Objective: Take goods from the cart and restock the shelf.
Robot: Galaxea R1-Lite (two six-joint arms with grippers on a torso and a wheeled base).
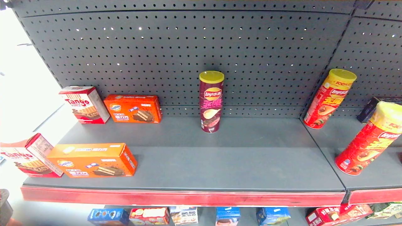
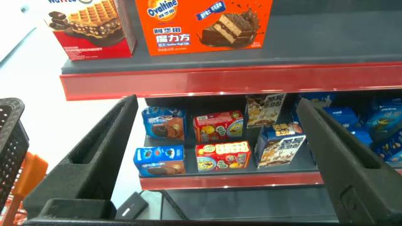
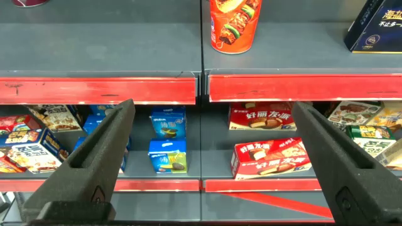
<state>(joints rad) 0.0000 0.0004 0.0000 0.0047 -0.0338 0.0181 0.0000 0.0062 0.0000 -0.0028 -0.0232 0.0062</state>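
Left gripper (image 2: 213,125) and right gripper (image 3: 212,125) gape empty; your shelf (image 1: 235,157) holds a maroon can (image 1: 211,102) centrally, an orange box (image 1: 92,160) at eight o'clock, a red can (image 1: 329,99) at three.

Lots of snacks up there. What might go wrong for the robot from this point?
The tall purple can stands alone mid-shelf; an arm placing goods nearby might tip it. The front orange box sits close to the shelf's red edge, so a nudge could push it off. The left pincer and right pincer are open and empty, facing stocked lower shelves, which a low swing might disturb.
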